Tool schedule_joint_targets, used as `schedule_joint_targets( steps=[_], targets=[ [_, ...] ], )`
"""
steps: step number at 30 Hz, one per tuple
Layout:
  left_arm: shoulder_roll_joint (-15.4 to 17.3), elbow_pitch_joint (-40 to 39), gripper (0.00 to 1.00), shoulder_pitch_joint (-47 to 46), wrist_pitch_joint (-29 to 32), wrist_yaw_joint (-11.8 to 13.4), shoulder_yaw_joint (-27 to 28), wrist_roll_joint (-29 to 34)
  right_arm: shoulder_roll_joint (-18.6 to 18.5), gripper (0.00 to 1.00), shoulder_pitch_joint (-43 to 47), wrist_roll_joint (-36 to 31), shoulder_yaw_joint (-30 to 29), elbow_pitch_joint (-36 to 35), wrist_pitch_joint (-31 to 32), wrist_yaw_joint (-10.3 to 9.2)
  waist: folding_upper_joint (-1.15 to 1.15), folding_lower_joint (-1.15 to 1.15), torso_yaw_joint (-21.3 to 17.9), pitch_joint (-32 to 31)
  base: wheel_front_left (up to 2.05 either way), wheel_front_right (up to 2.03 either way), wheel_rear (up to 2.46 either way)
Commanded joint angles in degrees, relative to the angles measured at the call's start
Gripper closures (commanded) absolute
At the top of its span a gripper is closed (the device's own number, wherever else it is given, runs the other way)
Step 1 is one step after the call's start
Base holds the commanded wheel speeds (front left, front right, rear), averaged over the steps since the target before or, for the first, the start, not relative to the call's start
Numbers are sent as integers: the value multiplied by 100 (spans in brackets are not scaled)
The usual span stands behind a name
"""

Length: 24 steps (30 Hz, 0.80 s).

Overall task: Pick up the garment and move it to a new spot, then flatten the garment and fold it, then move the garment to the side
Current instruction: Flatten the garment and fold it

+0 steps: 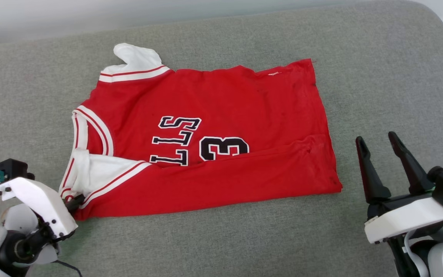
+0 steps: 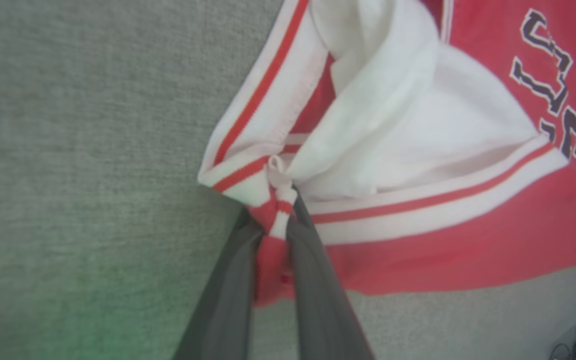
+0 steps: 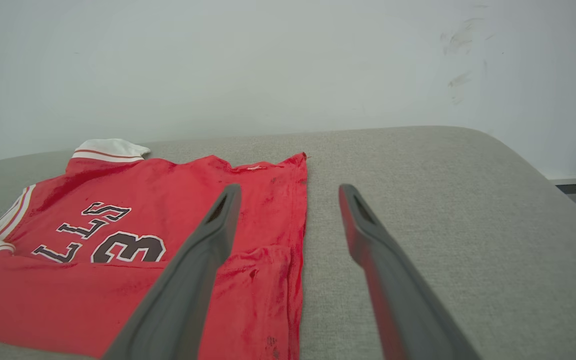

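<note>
On the left side of the grey cushion (image 1: 221, 238), the left gripper (image 2: 275, 202) is pinching a small bunch of the garment (image 1: 244, 104). It is holding the near left corner, where a white sleeve (image 2: 418, 125) with a red stripe is meeting the red cloth. Its two dark fingers (image 2: 313, 260) are squeezing that little bump of cloth tight between them. The garment is lying mostly flat in the middle of the cushion, with its neck end pointing left and its bottom edge pointing right. Its near long side is lying folded up over part of the black number (image 1: 223, 148). The other white sleeve (image 1: 137, 57) is sticking out at the far left. On the right, the right gripper (image 1: 376, 137) is hanging near the garment's bottom edge, not touching it, with its fingers spread wide and holding nothing.
</note>
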Motion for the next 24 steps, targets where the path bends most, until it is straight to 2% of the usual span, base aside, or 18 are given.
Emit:
schedule_joint_targets(
  steps=[1,4,6,12,15,18,24],
  targets=[
    [-439,186,100,192,-13,-83,-321,45,-45,0,71,68,-61,-47,87,-6,0,1,49,-50,0,0,0],
    [-417,136,100,79,-342,-140,-241,227,-125,0,104,240,-149,-18,438,-6,0,1,150,-132,0,0,0],
    [-380,33,100,2,-559,-147,-178,349,-200,0,104,446,-247,61,896,-6,0,1,226,-172,0,0,0],
    [-293,-519,100,-251,-1028,-77,-96,744,-564,0,-107,948,-440,355,3010,-5,0,1,536,-116,0,0,0],
    [-301,-865,100,-360,-1136,1,-101,891,-673,0,-307,1079,-395,477,3766,-5,0,1,671,-17,0,0,0],
    [-331,-1157,100,-435,-1221,57,-126,1005,-682,0,-554,1140,-318,730,4150,-5,0,1,784,105,0,0,0],
    [-434,-1444,100,-546,-1292,20,-173,1048,-664,0,-990,1182,-103,1582,4347,-5,0,1,973,287,0,0,0]
  ],
)
